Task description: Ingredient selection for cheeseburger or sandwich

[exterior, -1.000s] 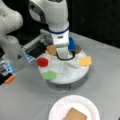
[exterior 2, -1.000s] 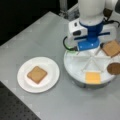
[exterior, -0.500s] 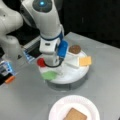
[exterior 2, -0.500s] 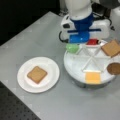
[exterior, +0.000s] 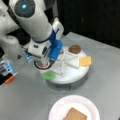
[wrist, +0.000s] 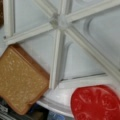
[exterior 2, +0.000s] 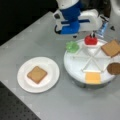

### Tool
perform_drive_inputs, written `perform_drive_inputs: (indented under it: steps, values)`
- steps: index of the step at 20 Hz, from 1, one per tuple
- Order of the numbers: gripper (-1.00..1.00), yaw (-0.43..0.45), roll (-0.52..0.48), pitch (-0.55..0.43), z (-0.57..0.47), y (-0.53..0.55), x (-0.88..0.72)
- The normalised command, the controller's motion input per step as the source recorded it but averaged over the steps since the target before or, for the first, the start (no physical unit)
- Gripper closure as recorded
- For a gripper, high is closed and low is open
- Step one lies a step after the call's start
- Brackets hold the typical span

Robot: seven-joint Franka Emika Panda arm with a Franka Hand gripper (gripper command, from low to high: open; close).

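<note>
The gripper (exterior 2: 91,35) hangs over the far edge of the round white tray (exterior 2: 75,63), right above the red disc (exterior 2: 90,40). In a front view the red disc (exterior: 42,65) peeks out under the arm, at the tray's (exterior: 72,77) left edge. The claw is spread wide open. The wrist view shows no fingers at all, but it shows the red disc (wrist: 96,102) low on the right, lying on the tray's rim (wrist: 53,100).

The tray is split into wedges by thin white walls. The green leaf (exterior 2: 72,46) lies in the wedge beside the red disc. In a front view it is on the tray's near left side (exterior: 49,75). A toast square (exterior 2: 111,48) lies in a wedge at a front view's right. The wrist view shows it too (wrist: 21,77), just left of a white wall. The dark brown disc (exterior 2: 114,68) and the yellow square (exterior 2: 93,77) each have their own wedge. Both front views show them (exterior: 74,49) (exterior: 85,60).

A white paper plate (exterior 2: 50,75) sits on the gray table (exterior 2: 37,37), apart from the tray. One toast square on the plate (exterior 2: 37,74) lies flat by itself, and nothing is stacked on it. Both front views show that plate (exterior: 57,110) and its toast (exterior: 75,115).
</note>
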Motion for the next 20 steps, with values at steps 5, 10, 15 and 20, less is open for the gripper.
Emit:
perform_drive_inputs:
  steps: [5, 10, 15, 20]
  values:
    - [-1.00, -0.210, 0.400, 0.131, 0.07, -0.24, 0.20]
    - [-1.00, -0.160, 0.402, 0.130, 0.03, -0.33, 0.12]
    - [-1.00, -0.051, 0.405, 0.080, -0.01, -0.35, 0.18]
    - [-1.00, 0.029, 0.505, 0.025, -0.09, -0.36, 0.20]
